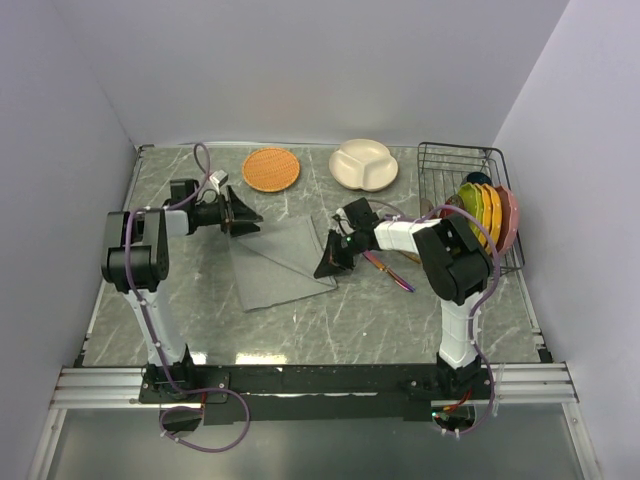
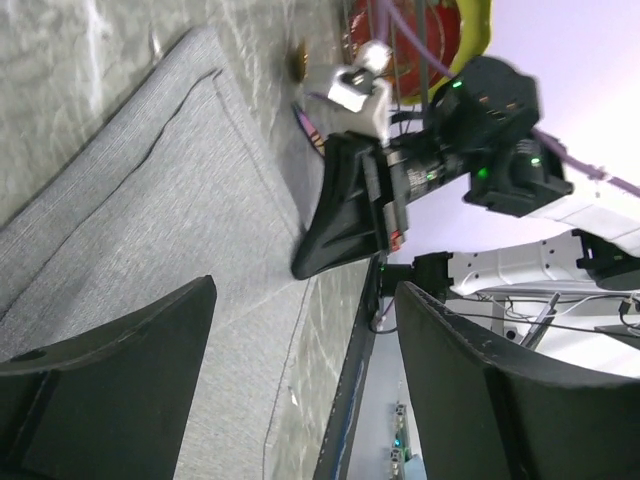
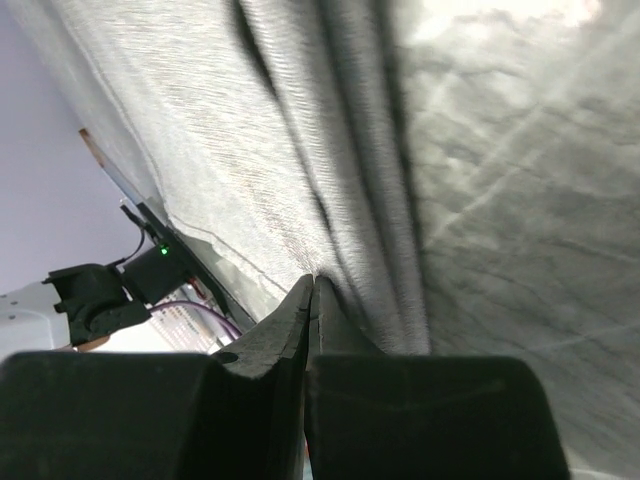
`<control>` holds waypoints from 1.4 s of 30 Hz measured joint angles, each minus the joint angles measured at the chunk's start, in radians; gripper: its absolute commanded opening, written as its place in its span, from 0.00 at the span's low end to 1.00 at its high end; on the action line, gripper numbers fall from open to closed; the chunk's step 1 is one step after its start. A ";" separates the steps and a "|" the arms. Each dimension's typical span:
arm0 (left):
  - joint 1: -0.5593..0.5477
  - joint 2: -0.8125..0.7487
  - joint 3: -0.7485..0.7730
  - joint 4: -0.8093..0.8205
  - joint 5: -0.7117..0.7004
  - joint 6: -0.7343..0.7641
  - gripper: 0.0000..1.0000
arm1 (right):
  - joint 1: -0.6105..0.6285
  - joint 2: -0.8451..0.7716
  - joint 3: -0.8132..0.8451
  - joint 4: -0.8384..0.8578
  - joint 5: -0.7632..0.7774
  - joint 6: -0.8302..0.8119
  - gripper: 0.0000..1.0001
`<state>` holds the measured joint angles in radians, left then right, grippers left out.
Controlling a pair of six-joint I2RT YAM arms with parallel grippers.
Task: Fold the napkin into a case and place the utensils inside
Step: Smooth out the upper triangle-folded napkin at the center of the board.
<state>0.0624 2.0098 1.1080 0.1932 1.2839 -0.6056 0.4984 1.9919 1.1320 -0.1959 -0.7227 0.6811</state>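
While right fingers (image 3: 270, 340) pinch the napkin (image 1: 280, 262), left fingers (image 2: 120, 350) hover spread.

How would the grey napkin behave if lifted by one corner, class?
Probably floppy: the napkin rucks into soft ridges beside the right gripper. Likely light, lying thin and flat on the table. It may bunch rather than slide whole if pushed.

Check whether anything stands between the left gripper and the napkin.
Nothing visible does. The left gripper, jaws open, hangs over the far-left corner of the napkin with bare cloth below; the right gripper pinches the opposite edge, clear of it.
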 measured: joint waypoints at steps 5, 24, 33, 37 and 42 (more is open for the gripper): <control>0.001 0.035 -0.006 -0.014 -0.018 0.024 0.75 | 0.002 -0.008 0.039 -0.006 0.000 -0.029 0.01; 0.024 0.077 0.115 -0.340 -0.106 0.232 0.73 | -0.021 0.040 0.165 -0.172 0.060 -0.186 0.12; 0.027 0.027 0.364 -0.697 -0.292 0.575 0.73 | -0.025 -0.010 0.272 -0.246 0.074 -0.312 0.32; 0.027 0.071 0.455 -0.804 -0.383 0.684 0.73 | -0.025 -0.009 0.303 -0.276 0.104 -0.363 0.42; 0.027 0.109 0.489 -0.870 -0.478 0.794 0.73 | -0.025 0.001 0.317 -0.318 0.137 -0.407 0.44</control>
<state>0.0895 2.1185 1.5970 -0.6765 0.8059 0.1883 0.4732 1.9926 1.4490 -0.5140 -0.5858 0.2741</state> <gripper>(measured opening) 0.732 0.436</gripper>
